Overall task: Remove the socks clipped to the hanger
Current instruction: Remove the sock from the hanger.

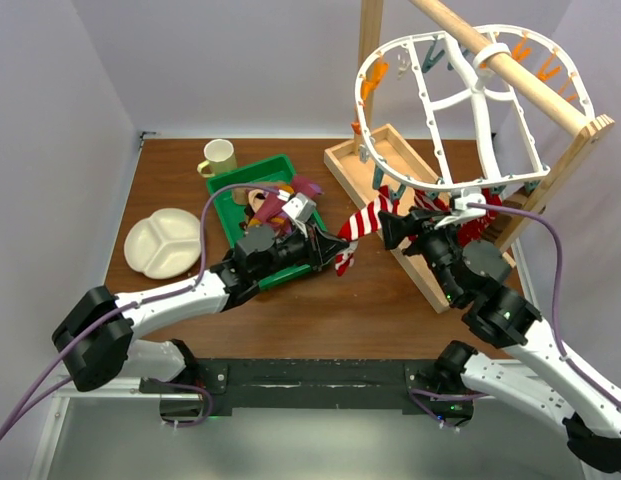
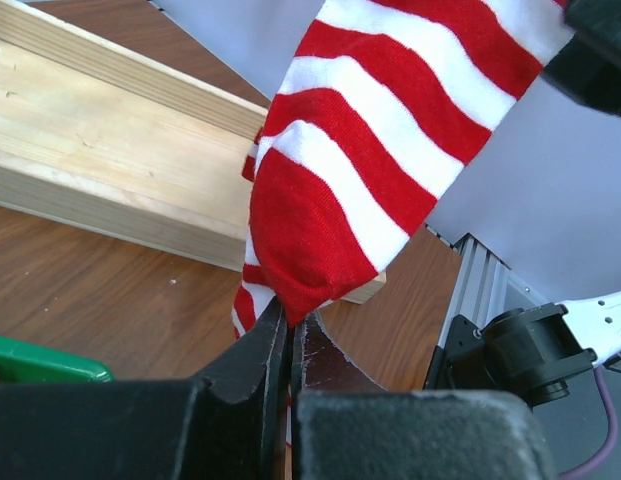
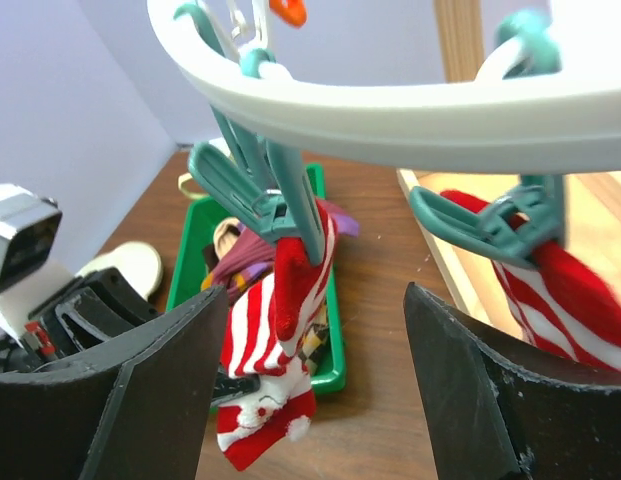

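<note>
1. Left gripper [image 2: 290, 325]: clenched on the toe of the red-and-white striped sock [image 2: 390, 130], near table centre
2. Right gripper [image 3: 315, 300]: released, jaws either side of the teal clip [image 3: 265, 195] that pinches this sock's cuff
3. Hanger [image 3: 410, 120]: hooked on the wooden rail [image 1: 530, 78] at 1 o'clock in the top view; second striped sock [image 3: 570, 300] clipped at 3 o'clock of the first

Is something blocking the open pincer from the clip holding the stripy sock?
Nothing visible does. The teal clip biting the sock sits straight ahead of the right pincer, with only air between them.
</note>
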Controlling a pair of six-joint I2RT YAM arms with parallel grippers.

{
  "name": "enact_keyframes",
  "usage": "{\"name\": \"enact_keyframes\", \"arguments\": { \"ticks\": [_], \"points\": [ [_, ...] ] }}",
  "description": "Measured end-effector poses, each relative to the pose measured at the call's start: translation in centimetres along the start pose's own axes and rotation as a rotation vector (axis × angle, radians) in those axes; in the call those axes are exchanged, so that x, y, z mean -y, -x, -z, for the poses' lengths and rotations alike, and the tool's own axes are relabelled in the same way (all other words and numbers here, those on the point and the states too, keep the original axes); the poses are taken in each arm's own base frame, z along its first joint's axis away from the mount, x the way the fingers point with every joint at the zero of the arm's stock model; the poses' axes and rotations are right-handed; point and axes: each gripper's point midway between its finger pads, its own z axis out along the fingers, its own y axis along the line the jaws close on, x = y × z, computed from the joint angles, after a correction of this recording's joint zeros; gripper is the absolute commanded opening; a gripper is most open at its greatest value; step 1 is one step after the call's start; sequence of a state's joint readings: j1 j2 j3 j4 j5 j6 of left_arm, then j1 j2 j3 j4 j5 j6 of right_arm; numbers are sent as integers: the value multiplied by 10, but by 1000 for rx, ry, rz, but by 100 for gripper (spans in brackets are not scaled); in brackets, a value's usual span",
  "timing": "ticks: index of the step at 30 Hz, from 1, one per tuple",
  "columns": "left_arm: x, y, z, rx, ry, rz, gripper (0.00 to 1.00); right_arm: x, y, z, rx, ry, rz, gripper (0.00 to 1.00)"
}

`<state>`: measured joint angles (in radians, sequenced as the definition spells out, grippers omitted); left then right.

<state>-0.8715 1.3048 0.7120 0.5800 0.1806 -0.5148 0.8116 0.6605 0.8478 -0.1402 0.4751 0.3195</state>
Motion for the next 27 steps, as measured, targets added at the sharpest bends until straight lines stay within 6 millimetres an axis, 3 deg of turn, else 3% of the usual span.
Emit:
{"name": "enact_keyframes", "arguments": {
  "ticks": [6,17,27],
  "points": [
    [1,-2,1,-3,-1,1,0,2,15,5,52,2,-2,75],
    [2,-3,1,-3,-1,0,0,2,2,-15,21,-39,54,74],
    [2,-3,1,-3,-1,0,0,3,31,-13,110,-64,28,70]
  ]
}}
